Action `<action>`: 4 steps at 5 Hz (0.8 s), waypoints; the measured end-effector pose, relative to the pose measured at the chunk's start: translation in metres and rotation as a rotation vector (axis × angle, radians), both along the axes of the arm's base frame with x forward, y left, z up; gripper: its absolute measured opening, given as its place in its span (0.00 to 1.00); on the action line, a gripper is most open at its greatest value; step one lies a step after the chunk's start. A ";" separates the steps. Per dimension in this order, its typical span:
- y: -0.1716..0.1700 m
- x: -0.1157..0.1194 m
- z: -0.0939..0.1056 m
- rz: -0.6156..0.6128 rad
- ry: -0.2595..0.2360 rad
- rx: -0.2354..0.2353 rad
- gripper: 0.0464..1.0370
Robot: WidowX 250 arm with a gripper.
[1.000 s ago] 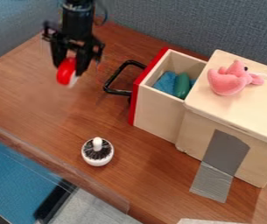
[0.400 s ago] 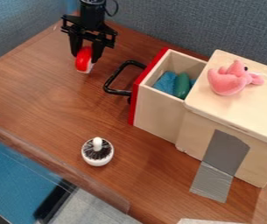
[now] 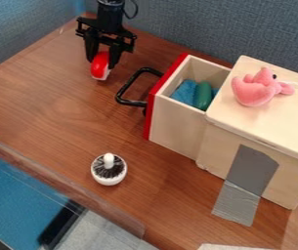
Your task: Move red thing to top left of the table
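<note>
From where I stand, the red thing (image 3: 99,64), whitish along its lower edge, is over at the upper left of the table (image 3: 53,102), pinched between the two fingers of the black gripper (image 3: 102,63); whether it touches the wood I can't tell. Just beside it is the black handle (image 3: 120,93) on the red front of an open drawer (image 3: 173,122), with a blue cloth (image 3: 184,92) and a green thing (image 3: 203,95) inside. A pink plush toy (image 3: 253,91) sits on the wooden cabinet (image 3: 268,127). Nearer me, a round white brush (image 3: 109,179) stands upright, well apart from the gripper.
</note>
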State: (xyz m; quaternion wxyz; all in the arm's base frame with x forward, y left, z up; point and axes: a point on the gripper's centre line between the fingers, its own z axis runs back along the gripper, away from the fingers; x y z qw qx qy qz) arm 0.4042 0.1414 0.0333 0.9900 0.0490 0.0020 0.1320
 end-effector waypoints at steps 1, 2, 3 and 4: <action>0.004 0.000 -0.006 0.006 0.035 0.013 0.89; 0.005 0.005 -0.001 -0.006 0.020 0.020 0.97; 0.001 0.009 0.013 -0.046 -0.020 0.017 0.97; -0.007 0.012 0.056 -0.095 -0.117 0.010 0.96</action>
